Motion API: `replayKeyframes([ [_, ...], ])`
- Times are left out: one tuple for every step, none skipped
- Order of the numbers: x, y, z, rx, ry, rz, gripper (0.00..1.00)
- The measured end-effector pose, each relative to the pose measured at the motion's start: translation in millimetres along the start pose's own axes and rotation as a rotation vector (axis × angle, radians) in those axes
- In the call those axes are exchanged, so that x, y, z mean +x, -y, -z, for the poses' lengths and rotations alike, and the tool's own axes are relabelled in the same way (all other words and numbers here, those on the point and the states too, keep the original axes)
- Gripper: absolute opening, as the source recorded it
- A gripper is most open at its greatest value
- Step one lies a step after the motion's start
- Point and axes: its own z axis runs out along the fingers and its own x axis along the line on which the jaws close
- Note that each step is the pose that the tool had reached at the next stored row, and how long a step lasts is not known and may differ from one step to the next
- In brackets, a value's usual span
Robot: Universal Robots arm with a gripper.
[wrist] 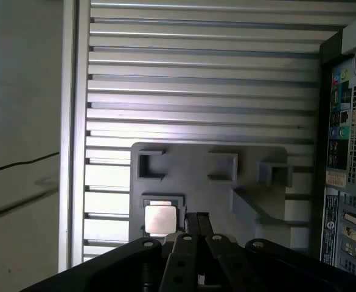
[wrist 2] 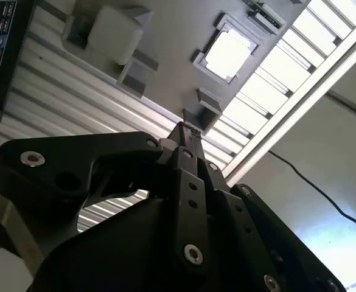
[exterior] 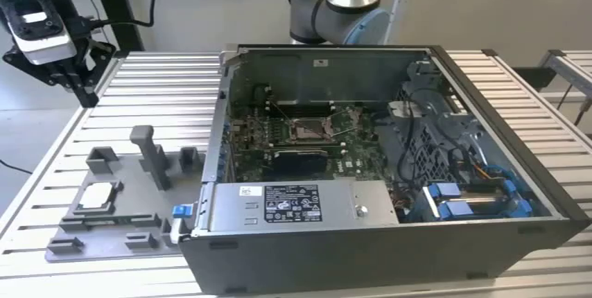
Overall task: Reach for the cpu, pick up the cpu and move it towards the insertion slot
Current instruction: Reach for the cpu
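Nearest to us is the pincer (wrist 2: 182, 129), black links running to tips pressed together and holding nothing. It hangs high over the ribbed surface (exterior: 166, 83), well apart from everything below. The case (exterior: 370, 242) stands off to its side. The slot (exterior: 308, 128) lies inside on the green board, beyond the case wall and far from the pincer. Below and ahead of the pincer sits the grey tray (exterior: 120, 232), with upright pegs near the pocket where the cpu (wrist: 159, 219) lies flat, silvery top up.

We judge the step in hand to be the reach, barely begun. To do it well we would square the pincer over the cpu while high, spread the tips wider than the chip, and line them with opposite edges. Pegs and pocket rim stand close, so a straight descent looks safer than a slanted one. The chip seems thin and low-seated, leaving little edge to catch, so a gentle, level close should suit.
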Motion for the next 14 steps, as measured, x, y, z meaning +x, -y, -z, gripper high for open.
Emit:
replayKeyframes([
  [0.5, 0.6, 0.0, 0.0000, -0.0001, 0.000, 0.00],
  [1.8, 1.4, -0.2, -0.0001, 0.0001, 0.000, 0.00],
  [3.8, 2.7, -0.4, -0.0002, 0.0002, 0.000, 0.00],
  [6.0, 4.4, -0.5, -0.0001, 0.0002, 0.000, 0.00],
  [7.9, 6.5, -0.6, -0.0002, 0.0002, 0.000, 0.00],
  [10.0, 8.8, -0.7, -0.0001, 0.0001, 0.000, 0.00],
  [11.9, 11.2, -0.8, -0.0001, 0.0001, 0.000, 0.00],
  [13.8, 13.8, -1.0, -0.0001, 0.0000, 0.000, 0.00],
  [15.8, 16.3, -1.2, -0.0001, 0.0001, 0.000, 0.00],
  [17.7, 18.4, -1.5, -0.0002, 0.0002, 0.000, 0.00],
  [20.0, 20.1, -1.6, -0.0001, 0.0001, 0.000, 0.00],
  [22.3, 21.0, -1.8, -0.0001, 0.0001, 0.000, 0.00],
  [24.7, 21.6, -2.0, -0.0001, 0.0003, 0.000, 0.00],
  [26.5, 21.7, -2.2, -0.0001, 0.0004, 0.000, 0.00],
])
